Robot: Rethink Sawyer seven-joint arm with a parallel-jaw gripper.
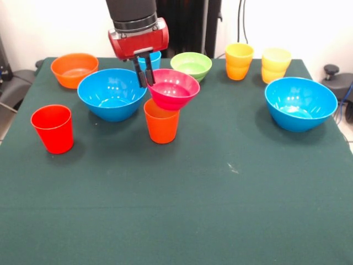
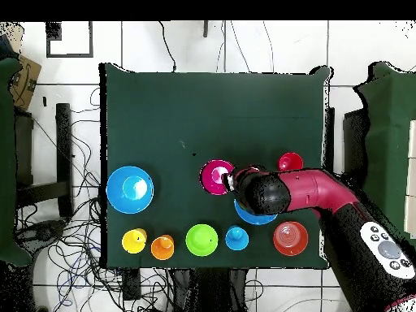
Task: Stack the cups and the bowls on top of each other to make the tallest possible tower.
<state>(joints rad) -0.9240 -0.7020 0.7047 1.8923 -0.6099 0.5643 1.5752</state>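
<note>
My gripper (image 1: 146,81) is shut on the left rim of the pink-red bowl (image 1: 174,88). The bowl is slightly tilted, right over the mouth of an upright orange cup (image 1: 161,122). I cannot tell if its base rests on the cup. In the overhead view the bowl (image 2: 216,176) hides that cup, and the gripper (image 2: 228,180) is at the bowl's edge. A large blue bowl (image 1: 112,94) stands just left of the cup. A second blue bowl (image 1: 300,102) stands at the right.
A red cup (image 1: 53,128) stands at the left. Along the far edge are an orange bowl (image 1: 74,69), a light blue cup (image 1: 151,59) behind the gripper, a lime-green bowl (image 1: 191,65), a yellow-orange cup (image 1: 239,61) and a pale yellow cup (image 1: 276,64).
</note>
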